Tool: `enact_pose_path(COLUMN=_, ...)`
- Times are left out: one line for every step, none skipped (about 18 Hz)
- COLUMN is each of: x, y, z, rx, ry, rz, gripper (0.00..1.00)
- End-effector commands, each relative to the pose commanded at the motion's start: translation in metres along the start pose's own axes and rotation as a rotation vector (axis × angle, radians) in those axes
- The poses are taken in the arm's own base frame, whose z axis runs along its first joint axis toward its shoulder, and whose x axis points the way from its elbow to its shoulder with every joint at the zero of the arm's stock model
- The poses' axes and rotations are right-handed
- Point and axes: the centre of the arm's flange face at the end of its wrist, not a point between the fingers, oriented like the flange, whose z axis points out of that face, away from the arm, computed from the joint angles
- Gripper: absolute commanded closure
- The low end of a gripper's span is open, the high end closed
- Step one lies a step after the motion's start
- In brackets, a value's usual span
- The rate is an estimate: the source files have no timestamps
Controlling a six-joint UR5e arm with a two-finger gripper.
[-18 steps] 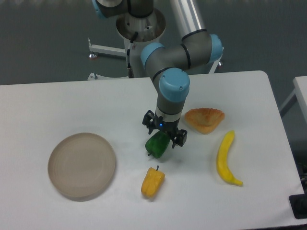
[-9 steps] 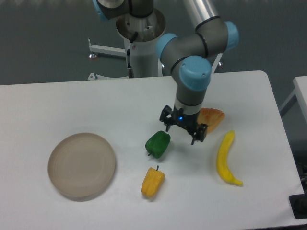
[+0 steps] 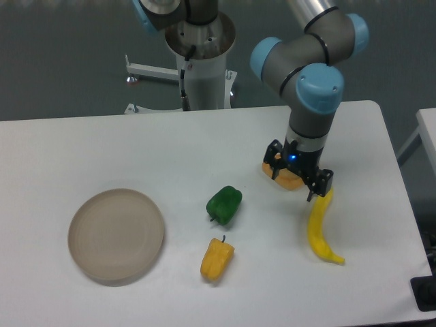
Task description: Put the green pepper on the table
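While the green pepper (image 3: 224,204) lies alone on the white tabletop (image 3: 102,150), just above the yellow pepper (image 3: 217,258) and right of the round plate (image 3: 116,236), the tool (image 3: 298,178) hangs empty, fingers spread, over the orange pastry (image 3: 289,181) beside the banana (image 3: 319,226).

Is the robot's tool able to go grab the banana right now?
Probably yes. The tool hangs just above the banana's top end, holding nothing, and nothing lies between them. The pastry is partly hidden behind it.
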Motion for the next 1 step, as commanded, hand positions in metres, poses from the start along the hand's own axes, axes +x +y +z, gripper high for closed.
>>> enact_pose_path(x=-0.0011, y=0.0018, z=-0.0003, rx=0.0, ry=-0.002, rz=-0.003, gripper=0.0)
